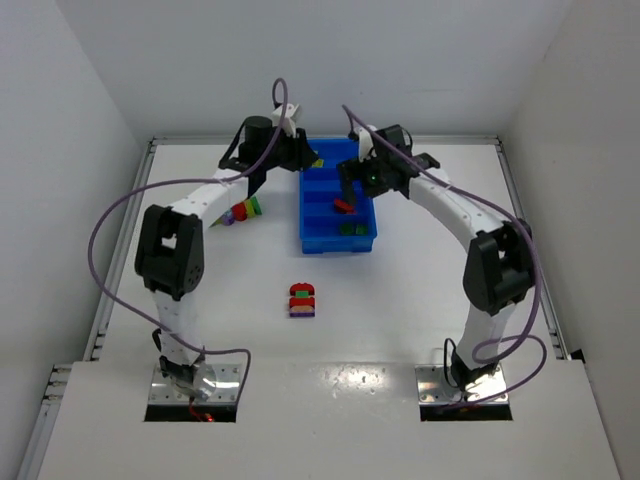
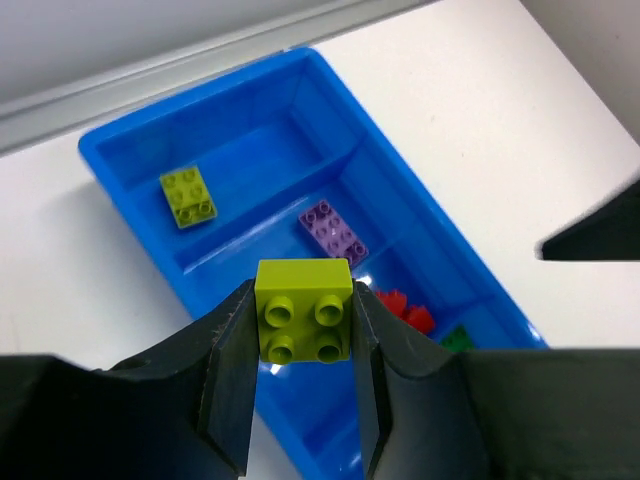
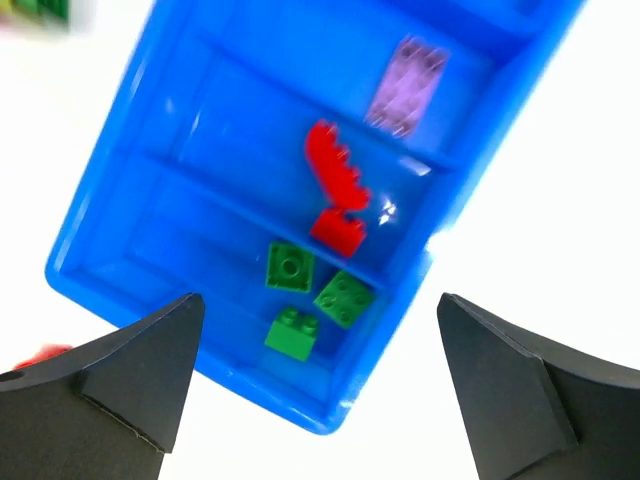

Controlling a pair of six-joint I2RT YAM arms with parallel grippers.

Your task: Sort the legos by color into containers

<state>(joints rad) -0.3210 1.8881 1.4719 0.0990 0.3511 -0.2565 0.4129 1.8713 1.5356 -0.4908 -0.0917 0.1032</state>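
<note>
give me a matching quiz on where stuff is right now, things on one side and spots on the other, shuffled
1 purple brick
2 green bricks
3 stacked cluster
4 left pincer

a on the table, outside the tray
b shut on a yellow-green brick
c tray end compartment nearest the arm bases
d compartment beside the one with the loose yellow-green brick

Pairs: 1-d, 2-c, 3-a, 4-b
</note>
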